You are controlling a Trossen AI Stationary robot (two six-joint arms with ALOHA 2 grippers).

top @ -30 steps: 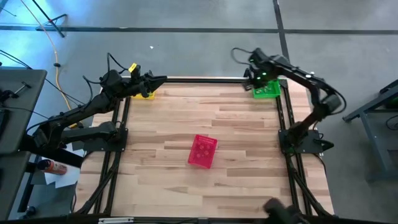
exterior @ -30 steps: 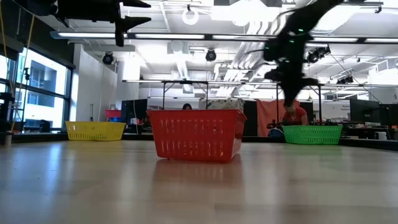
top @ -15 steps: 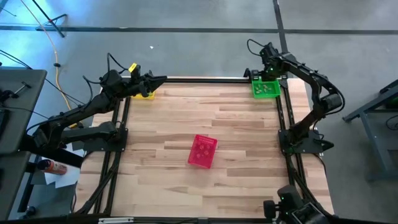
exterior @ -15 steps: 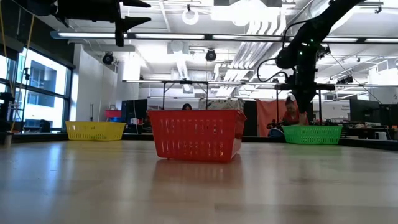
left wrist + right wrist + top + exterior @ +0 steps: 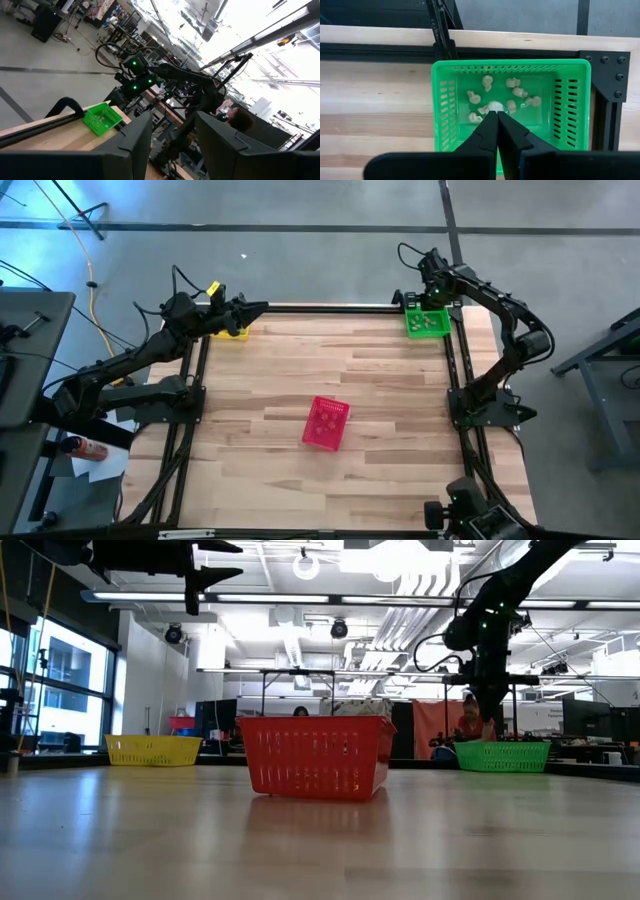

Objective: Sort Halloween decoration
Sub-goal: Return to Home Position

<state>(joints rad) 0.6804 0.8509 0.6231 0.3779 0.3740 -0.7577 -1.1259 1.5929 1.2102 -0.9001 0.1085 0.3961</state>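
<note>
The right gripper (image 5: 496,114), fingers pressed together, hangs over the far-right green basket (image 5: 510,63); pulling away, it may catch the rim and spill the skulls (image 5: 512,82). The left gripper (image 5: 172,120) waits far left, fingers spread.

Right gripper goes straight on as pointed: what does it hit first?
Likely the pale trinkets in the green basket, directly under the right gripper, fingers shut; basket floor next. Height above them is unclear.
</note>
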